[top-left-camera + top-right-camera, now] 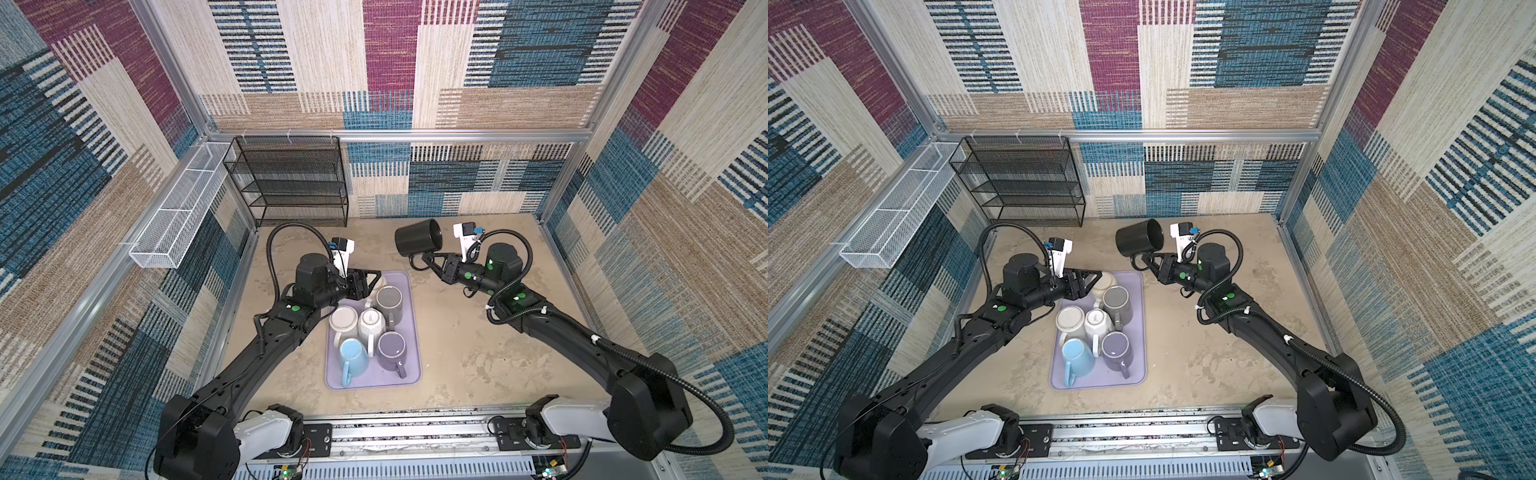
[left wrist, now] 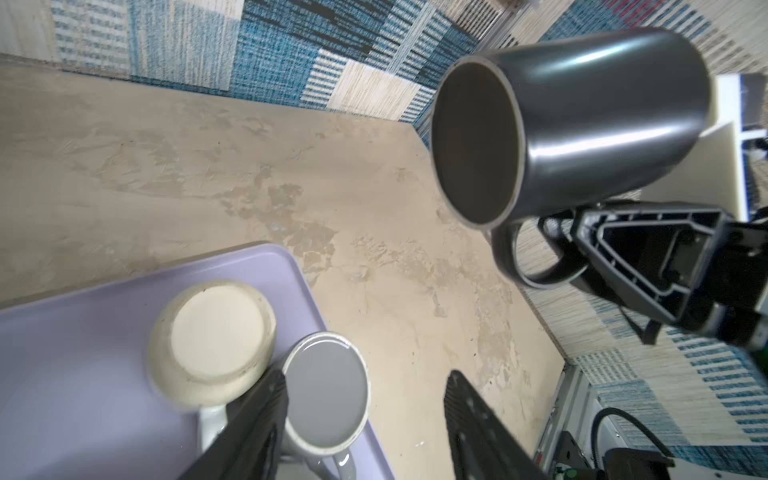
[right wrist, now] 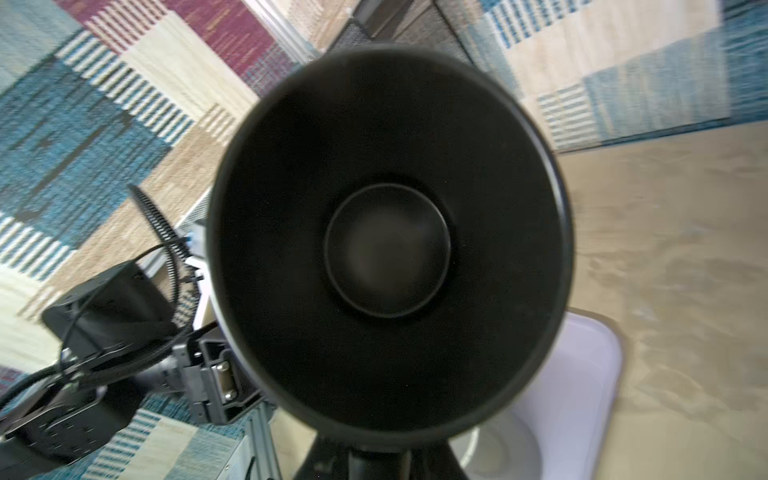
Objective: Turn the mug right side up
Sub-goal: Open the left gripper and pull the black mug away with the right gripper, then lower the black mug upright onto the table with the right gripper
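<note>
The black mug (image 1: 417,237) (image 1: 1139,237) hangs in the air on its side, above the table beyond the tray's far right corner. My right gripper (image 1: 430,262) (image 1: 1149,262) is shut on its handle, just below the body. The mug's open mouth (image 3: 390,249) faces the right wrist camera, and its base end (image 2: 473,145) shows in the left wrist view. My left gripper (image 1: 374,277) (image 2: 365,382) is open and empty, over the tray's far end, above a cream mug (image 2: 212,332) and a grey mug (image 2: 326,395).
A lavender tray (image 1: 411,370) (image 1: 1140,374) in the middle of the table holds several mugs standing close together. A black mesh shelf (image 1: 291,183) stands at the back left. A white wire basket (image 1: 174,220) hangs on the left wall.
</note>
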Robot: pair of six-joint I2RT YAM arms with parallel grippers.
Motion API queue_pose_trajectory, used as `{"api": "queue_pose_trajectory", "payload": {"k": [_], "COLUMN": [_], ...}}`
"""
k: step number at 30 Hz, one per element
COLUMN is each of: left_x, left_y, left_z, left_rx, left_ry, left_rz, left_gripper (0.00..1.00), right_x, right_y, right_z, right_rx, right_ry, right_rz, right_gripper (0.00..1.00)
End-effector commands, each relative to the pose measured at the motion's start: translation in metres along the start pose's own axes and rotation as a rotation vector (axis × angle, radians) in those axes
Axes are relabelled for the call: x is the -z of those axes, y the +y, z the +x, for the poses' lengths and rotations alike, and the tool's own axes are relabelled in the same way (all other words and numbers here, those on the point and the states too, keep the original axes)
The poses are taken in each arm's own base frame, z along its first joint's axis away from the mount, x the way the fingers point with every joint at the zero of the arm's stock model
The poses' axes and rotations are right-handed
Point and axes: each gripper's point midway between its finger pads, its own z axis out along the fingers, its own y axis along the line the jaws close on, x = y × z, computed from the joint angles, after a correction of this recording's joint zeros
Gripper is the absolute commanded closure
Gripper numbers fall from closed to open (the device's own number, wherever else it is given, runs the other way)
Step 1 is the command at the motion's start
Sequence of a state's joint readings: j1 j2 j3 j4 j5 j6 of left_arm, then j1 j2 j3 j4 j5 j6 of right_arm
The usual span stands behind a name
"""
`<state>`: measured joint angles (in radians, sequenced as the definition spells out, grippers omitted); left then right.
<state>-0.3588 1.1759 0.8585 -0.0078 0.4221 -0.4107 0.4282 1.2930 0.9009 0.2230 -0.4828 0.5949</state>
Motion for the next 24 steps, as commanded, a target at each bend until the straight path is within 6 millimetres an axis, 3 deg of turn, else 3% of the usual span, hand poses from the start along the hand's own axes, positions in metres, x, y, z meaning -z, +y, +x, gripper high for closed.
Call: {"api": "queue_pose_trajectory", "payload": {"k": [1,10,24], "left_x": [0.006,0.013,0.031], "left_y": [0.008,0.017,0.022], "left_z": [0.007,0.013,0.019], "left_rx": [-0.031,-0.023,-0.036], "left_ry": [0.034,0.054,0.068], "left_rz": [-0.046,-0.085,-0.140], "left_gripper": [0.39,0.41,0.42], "right_x": [0.013,0.032,0.022], "right_y": [-0.025,-0.114,-0.218], "right_z": [-0.013,-0.026,-0.041], "right_rx": [0.087,0.137,0.170], "right_ry": [0.004,0.052,0.131], "right_rz": [0.118,0.479,0.821], "right_gripper": [1.00,1.00,1.00]}}
